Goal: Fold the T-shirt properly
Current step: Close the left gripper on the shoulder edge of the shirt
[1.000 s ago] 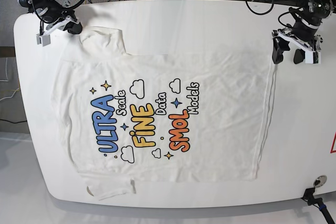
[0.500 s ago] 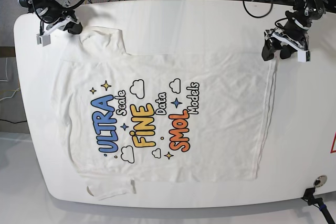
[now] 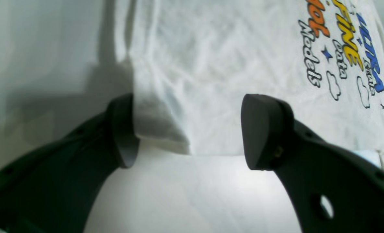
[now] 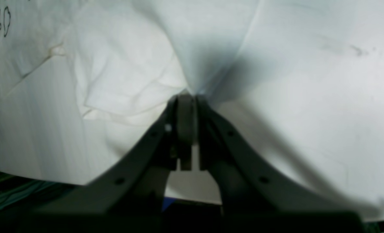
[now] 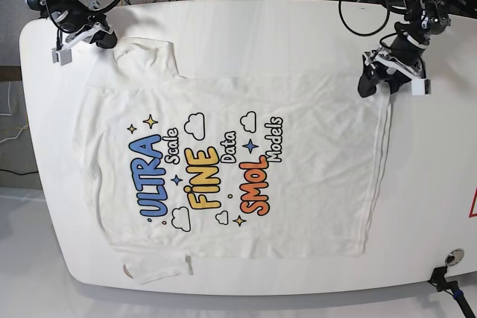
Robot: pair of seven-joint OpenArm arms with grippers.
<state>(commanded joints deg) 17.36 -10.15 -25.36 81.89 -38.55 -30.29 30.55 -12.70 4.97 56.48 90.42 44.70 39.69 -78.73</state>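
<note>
From the base view, the T-shirt (image 5: 231, 165) lies flat, print up, on the white table (image 5: 440, 176). The left gripper (image 5: 375, 82) stands at the shirt's hem corner, the right gripper (image 5: 106, 37) at the sleeve.

In the left wrist view, the left gripper (image 3: 188, 129) is spread wide, its fingers (image 3: 260, 129) on both sides of the hem corner of the shirt (image 3: 231, 74).

In the right wrist view, the right gripper (image 4: 186, 98) is pressed together on a pinch of the shirt's cloth (image 4: 127, 74).
</note>
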